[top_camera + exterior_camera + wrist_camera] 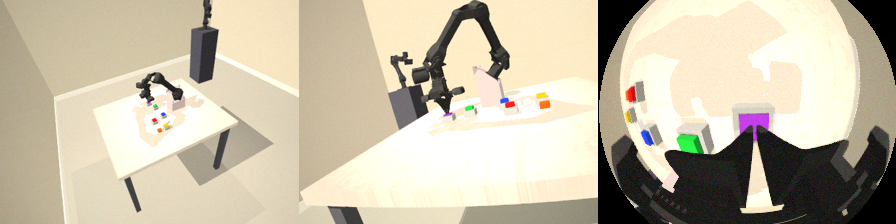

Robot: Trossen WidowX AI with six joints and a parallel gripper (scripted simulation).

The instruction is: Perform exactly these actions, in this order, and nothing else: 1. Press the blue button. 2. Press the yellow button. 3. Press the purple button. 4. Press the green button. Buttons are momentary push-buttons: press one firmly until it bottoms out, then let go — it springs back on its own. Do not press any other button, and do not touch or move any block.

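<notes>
My gripper [149, 100] [447, 113] [754, 128] is shut and empty, pointing down. Its fingertips are on the purple button [149, 103] [448, 115] [754, 120], whose cap looks sunk low into its pale base. The green button [155, 106] [469, 108] [690, 144] stands beside it, its cap raised. The blue button [163, 114] [504, 100] [647, 138] and the yellow button [166, 126] [541, 95] [628, 116] stand farther off with raised caps, away from the gripper.
A red button [154, 120] [510, 104] [631, 94] stands near the blue one. An orange block [160, 130] [545, 105] lies by the yellow button, and a white block [526, 102] lies between red and yellow. A pale pink panel [172, 103] [489, 90] stands by the arm's base.
</notes>
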